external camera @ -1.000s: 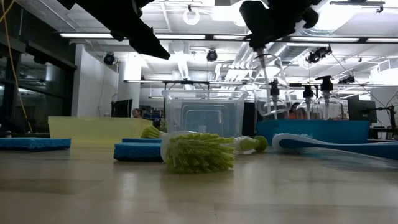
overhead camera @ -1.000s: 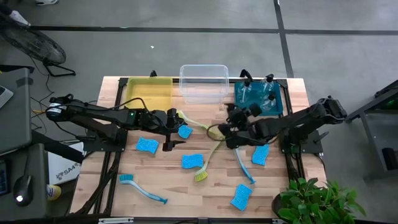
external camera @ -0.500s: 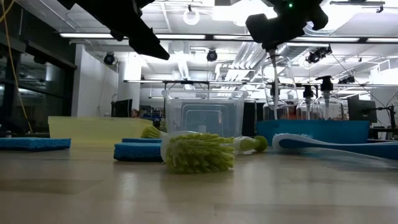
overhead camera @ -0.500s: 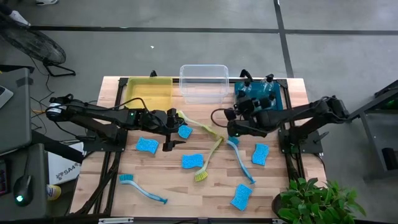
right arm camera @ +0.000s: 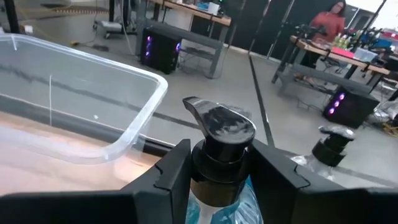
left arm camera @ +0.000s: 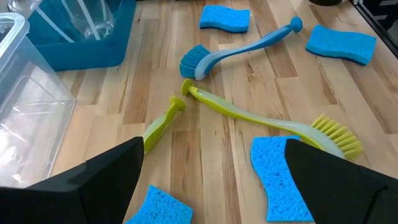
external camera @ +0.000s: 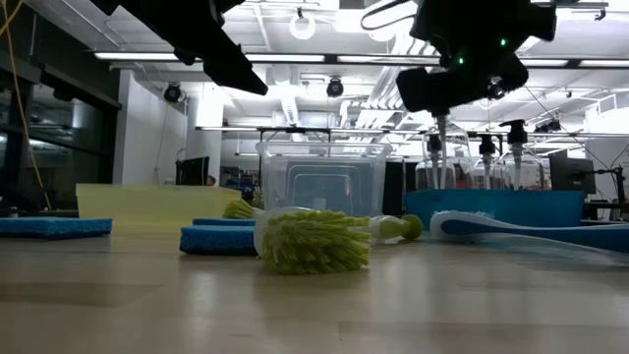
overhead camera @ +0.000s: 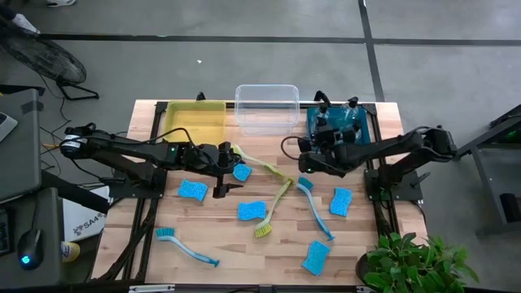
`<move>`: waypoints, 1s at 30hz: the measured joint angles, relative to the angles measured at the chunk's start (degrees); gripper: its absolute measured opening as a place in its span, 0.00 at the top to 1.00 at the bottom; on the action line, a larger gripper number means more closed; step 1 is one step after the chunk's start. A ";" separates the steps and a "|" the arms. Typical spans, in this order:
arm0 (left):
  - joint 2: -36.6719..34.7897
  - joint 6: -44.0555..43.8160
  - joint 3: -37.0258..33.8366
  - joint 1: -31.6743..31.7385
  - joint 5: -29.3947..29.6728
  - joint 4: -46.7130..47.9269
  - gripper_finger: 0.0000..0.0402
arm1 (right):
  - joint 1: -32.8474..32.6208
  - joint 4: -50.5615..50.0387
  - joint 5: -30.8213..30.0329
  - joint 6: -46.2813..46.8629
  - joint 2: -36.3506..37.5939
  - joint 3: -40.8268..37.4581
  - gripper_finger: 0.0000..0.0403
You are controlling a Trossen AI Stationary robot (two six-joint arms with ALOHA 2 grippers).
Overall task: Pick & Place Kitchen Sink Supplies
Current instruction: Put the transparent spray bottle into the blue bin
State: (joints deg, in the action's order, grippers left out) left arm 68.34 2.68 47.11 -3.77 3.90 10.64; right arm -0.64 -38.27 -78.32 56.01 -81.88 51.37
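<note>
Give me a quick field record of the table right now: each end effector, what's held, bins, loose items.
left end effector: open, empty, above the sponges left of centre
right end effector: shut on spray bottle, over the teal bin
teal bin contents: spray bottles
clear bin: nothing seen inside
yellow bin: nothing seen inside
loose sponges: five, e.g.
loose brushes: two yellow-green, two blue
</note>
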 joint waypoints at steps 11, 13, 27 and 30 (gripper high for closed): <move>0.00 -0.17 0.00 0.00 0.09 -0.12 0.05 | 3.34 8.16 2.07 0.63 0.17 -6.07 0.68; 0.00 -0.20 0.00 0.00 0.08 -0.11 0.05 | 3.76 9.65 2.25 0.57 0.17 -7.04 0.68; 0.00 -0.35 0.00 0.00 0.05 -0.07 0.05 | 4.91 11.42 5.73 0.69 0.26 -8.41 0.56; 0.00 -0.35 0.00 0.00 0.04 -0.07 0.05 | 4.91 11.60 6.22 0.56 0.26 -8.41 0.49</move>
State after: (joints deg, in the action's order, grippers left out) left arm 68.34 2.33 47.11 -3.77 3.95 10.57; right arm 4.27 -26.67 -72.10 56.58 -81.62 42.96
